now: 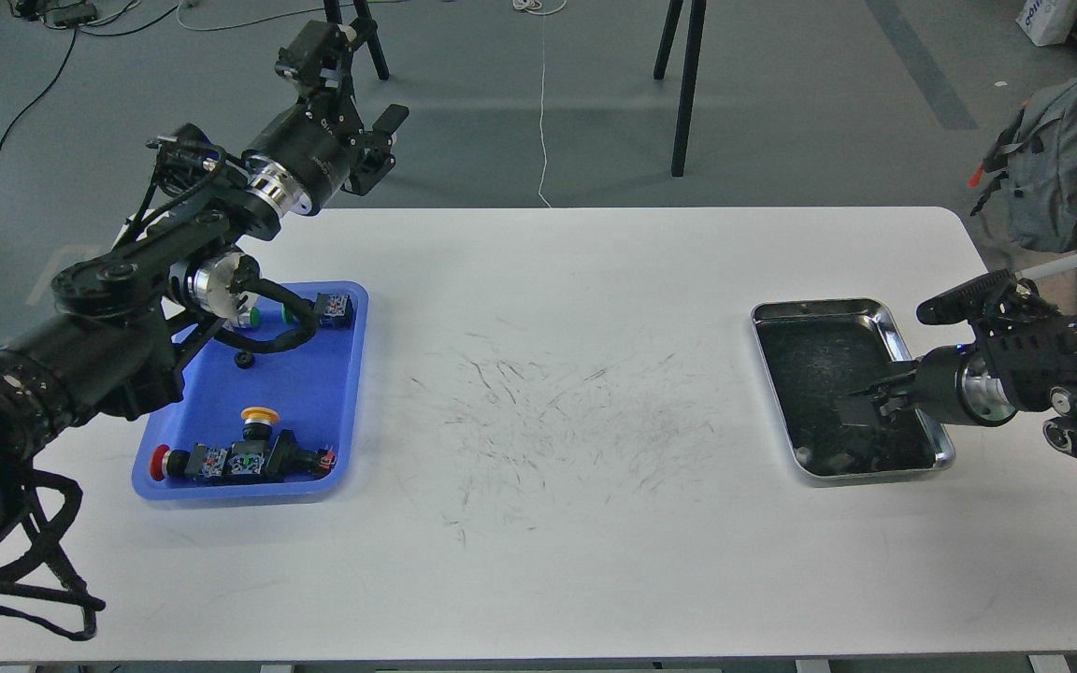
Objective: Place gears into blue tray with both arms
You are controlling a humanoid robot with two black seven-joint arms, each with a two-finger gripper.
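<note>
Gear tiny, black, in blue tray, left hand wide, right hand unclear.

On our tabletop the blue tray sits at the left, holding one gear and several switches. The metal tray lies well apart at the right, with our right gripper inside it.
</note>
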